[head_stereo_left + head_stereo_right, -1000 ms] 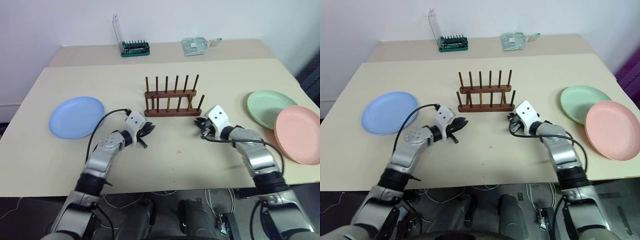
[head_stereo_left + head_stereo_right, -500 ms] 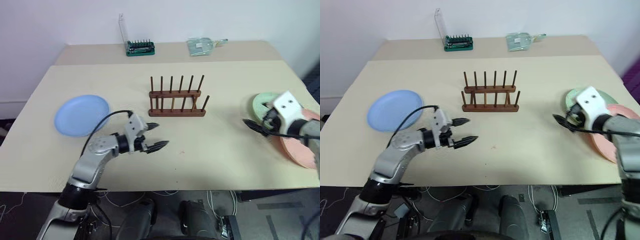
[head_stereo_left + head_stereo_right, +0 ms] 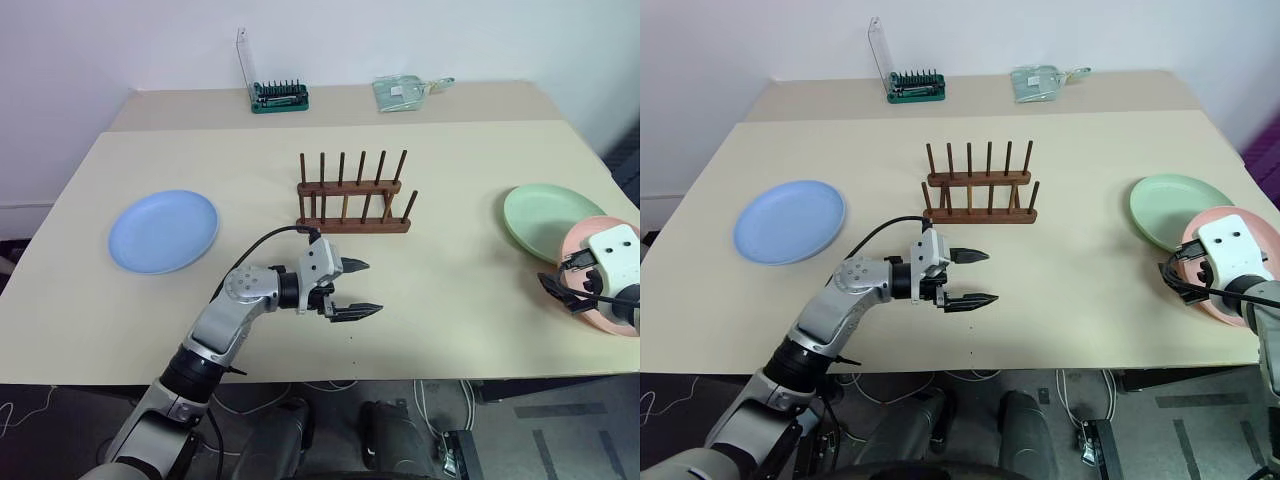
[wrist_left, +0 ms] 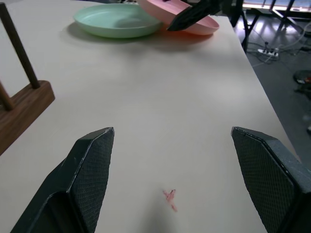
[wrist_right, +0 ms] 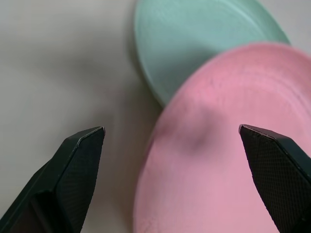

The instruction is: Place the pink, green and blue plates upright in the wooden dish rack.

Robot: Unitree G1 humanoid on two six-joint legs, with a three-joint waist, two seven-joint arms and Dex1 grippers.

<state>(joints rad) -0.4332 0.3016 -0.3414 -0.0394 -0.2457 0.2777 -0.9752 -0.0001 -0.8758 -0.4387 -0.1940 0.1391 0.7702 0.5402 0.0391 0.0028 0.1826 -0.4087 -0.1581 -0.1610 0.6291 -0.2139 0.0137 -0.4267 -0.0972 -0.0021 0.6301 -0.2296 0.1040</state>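
Note:
The wooden dish rack [image 3: 352, 205] stands empty at the table's middle. The blue plate [image 3: 163, 231] lies flat at the left. At the right, the green plate [image 3: 550, 220] lies flat with the pink plate [image 5: 218, 145] overlapping its near edge. My left gripper [image 3: 362, 288] hovers open in front of the rack, pointing right, with nothing between its fingers. My right gripper [image 3: 556, 280] is open over the pink plate's left rim, one finger over the plate and the other over the table; it holds nothing.
A green-based tool holder [image 3: 278, 95] and a clear packet [image 3: 405, 92] sit on the rear table. A small red mark [image 4: 170, 196] is on the tabletop near my left gripper. The table's right edge runs just past the pink plate.
Both grippers have gone from shut to open. My right arm swung from beside the rack out to the pink plate. My left gripper moved right, to the front of the rack.

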